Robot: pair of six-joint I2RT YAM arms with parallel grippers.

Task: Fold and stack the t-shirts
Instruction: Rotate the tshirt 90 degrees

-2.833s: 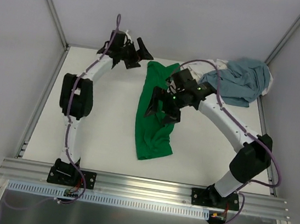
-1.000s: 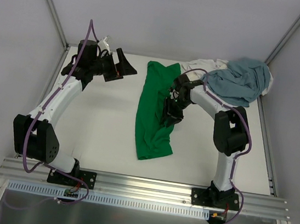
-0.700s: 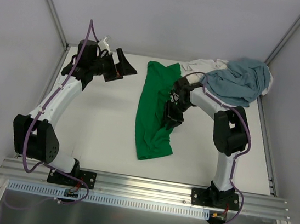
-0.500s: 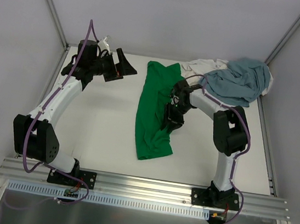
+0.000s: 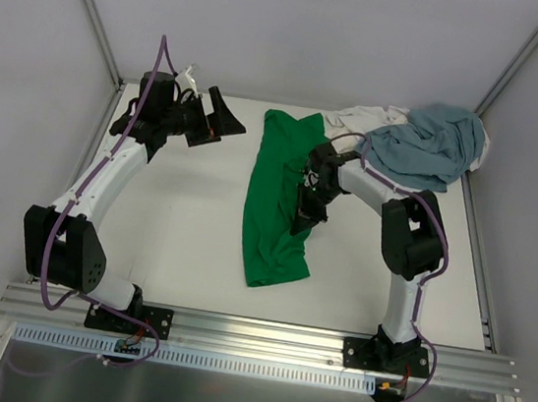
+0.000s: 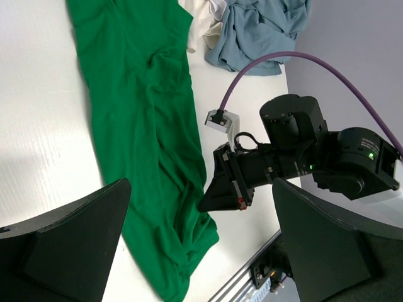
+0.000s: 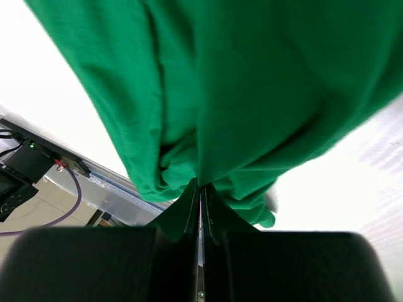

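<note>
- Green shirt (image 5: 273,211), soft and creased, lay as a long crumpled strip in the middle of the matte white table (image 5: 186,230).
- Right gripper (image 7: 200,189) was closed to a thin seam, pinching a fold at the strip's right edge.
- Left gripper (image 5: 222,121) stood wide, holding nothing, well left of the strip.
- Grey-blue shirt (image 5: 430,143) lay heaped partly over a white shirt (image 5: 354,118) in the far right corner.

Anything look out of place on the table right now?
The bright green cloth t-shirt lies centrally as a rumpled strip, the right gripper shut on its right edge. The grey-blue t-shirt and white t-shirt sit heaped, unfolded, in the far right corner.
</note>
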